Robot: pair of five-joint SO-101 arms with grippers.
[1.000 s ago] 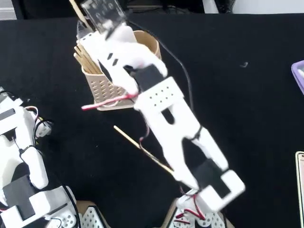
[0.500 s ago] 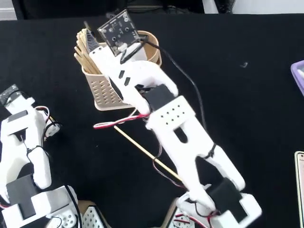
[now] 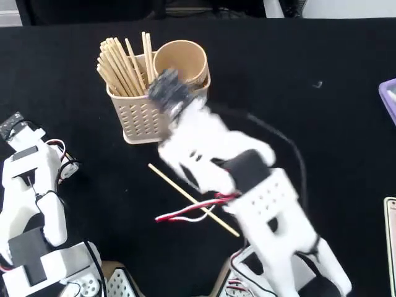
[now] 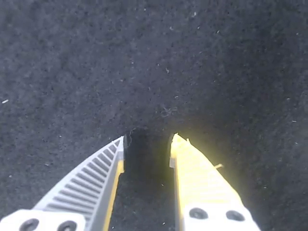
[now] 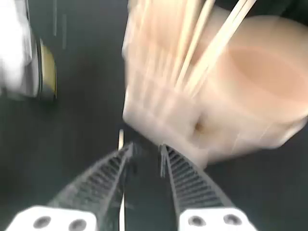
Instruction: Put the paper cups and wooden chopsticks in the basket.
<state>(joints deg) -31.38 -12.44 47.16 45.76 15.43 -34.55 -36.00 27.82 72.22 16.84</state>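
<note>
Nearly complete: the basket (image 3: 139, 117) ahead of the right gripper (image 5: 146, 150) holds cup (image 3: 180, 60) and chopsticks (image 3: 117, 65); one stray chopstick (image 3: 166, 179) lies beneath its parted, empty jaws; left gripper (image 4: 147, 144) likewise parted, empty.

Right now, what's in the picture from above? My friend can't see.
A basket holds a bunch of wooden chopsticks and a paper cup on a black table. One chopstick lies on the table in front of it, partly hidden by a white robot arm.

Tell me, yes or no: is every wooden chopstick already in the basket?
No, one wooden chopstick lies flat on the black table, outside the basket.
</note>
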